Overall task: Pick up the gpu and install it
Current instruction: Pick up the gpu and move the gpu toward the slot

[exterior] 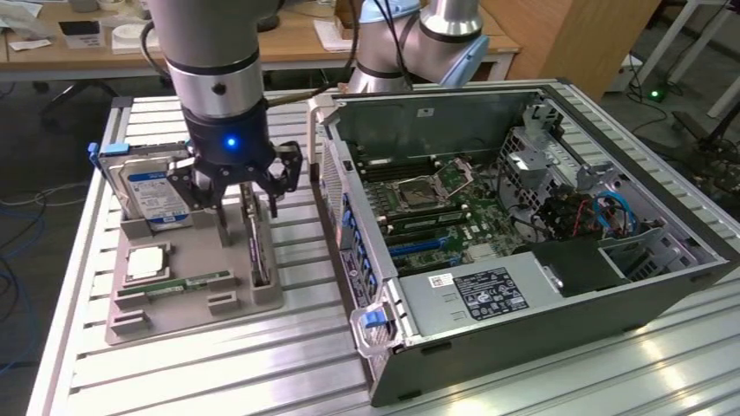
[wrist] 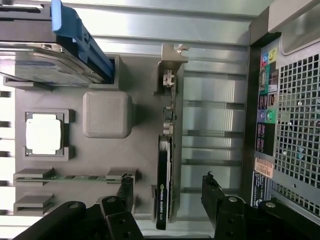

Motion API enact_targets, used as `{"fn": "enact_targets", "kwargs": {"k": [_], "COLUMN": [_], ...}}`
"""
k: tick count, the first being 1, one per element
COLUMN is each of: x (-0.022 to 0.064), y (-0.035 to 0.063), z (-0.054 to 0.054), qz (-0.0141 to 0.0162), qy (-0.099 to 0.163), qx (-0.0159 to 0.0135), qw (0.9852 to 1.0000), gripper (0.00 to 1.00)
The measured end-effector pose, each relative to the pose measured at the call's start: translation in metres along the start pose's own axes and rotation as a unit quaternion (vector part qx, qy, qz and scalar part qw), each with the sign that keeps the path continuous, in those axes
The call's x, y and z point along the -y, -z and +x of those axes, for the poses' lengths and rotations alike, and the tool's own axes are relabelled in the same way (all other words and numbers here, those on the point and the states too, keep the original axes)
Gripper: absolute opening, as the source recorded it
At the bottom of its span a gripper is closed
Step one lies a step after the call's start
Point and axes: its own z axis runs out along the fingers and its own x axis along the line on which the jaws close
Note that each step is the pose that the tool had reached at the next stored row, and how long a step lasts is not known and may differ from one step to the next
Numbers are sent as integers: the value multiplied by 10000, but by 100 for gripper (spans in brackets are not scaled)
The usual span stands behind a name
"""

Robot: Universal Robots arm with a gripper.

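Observation:
The gpu stands on its long edge in a slot of the grey holder tray, beside the open computer case. In the wrist view the gpu shows as a thin green board with a dark face and a silver end bracket. My gripper hangs right over it, open. Its black fingers straddle the card's dark end without touching it, and the gripper is centred on the card.
A silver hard drive with a blue label stands in the tray beside my gripper. A processor chip and a memory stick lie in the same tray. The open computer case shows its motherboard at the exterior view's right.

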Motion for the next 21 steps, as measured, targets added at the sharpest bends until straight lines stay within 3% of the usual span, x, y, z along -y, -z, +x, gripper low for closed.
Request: {"fn": "enact_targets", "kwargs": {"k": [6, 15, 21], "x": [-8, -102, -96], "y": [-110, -278, -385], "z": [-17, -14, 7], "qz": [1, 0, 1], "qy": [-20, -22, -22], "qx": [0, 1, 0], "qw": [10000, 10000, 10000], "gripper": [66, 66, 66]}}
